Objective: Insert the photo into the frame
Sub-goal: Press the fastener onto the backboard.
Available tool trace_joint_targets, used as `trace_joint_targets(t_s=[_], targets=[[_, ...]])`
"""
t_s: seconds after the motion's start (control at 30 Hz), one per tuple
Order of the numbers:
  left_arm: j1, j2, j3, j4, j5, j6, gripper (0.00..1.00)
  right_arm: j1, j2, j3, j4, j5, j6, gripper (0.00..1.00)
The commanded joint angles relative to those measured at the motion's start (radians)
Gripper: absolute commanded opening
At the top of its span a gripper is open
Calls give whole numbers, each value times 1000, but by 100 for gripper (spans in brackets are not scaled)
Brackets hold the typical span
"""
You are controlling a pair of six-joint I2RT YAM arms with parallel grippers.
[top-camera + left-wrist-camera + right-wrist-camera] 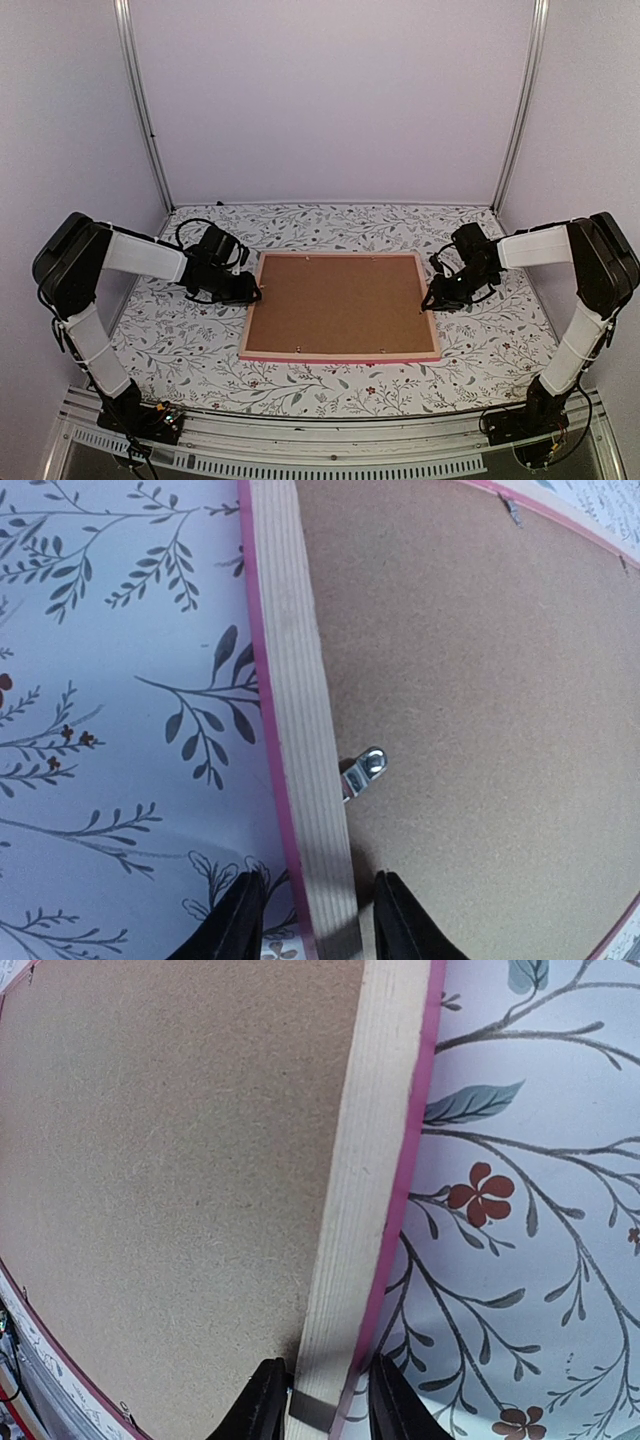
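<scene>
Brown backing board [340, 303] fills the frame [340, 355], which lies back-up on the counter [180, 340]; the photo isn't visible, probably under the board. Left tool [310, 925] straddles the frame's left rail, narrow but not clamped. Right tool [320, 1400] pinches the right rail, so opposite-side holds, likely for a level lift.

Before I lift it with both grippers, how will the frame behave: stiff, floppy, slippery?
The frame looks stiff: straight wooden rails, so it likely won't sag between the left gripper and right gripper. Its narrow rails may slip or pivot. The backing board, held by metal tabs, might shift if tilted.
</scene>
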Motion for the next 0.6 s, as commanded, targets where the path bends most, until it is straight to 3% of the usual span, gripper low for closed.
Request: trace_joint_targets(t_s=[0.0,0.33,0.57], targets=[[-12,11,-6,-19,2,15,41,-3,-2,13,-54,17,-43,30],[-12,9,-5,-19,1,18,40,-3,-1,27,-61,-57,-78,30],[-12,17,7,-23,4,23,40,-5,-3,60,-63,-71,-70,37]])
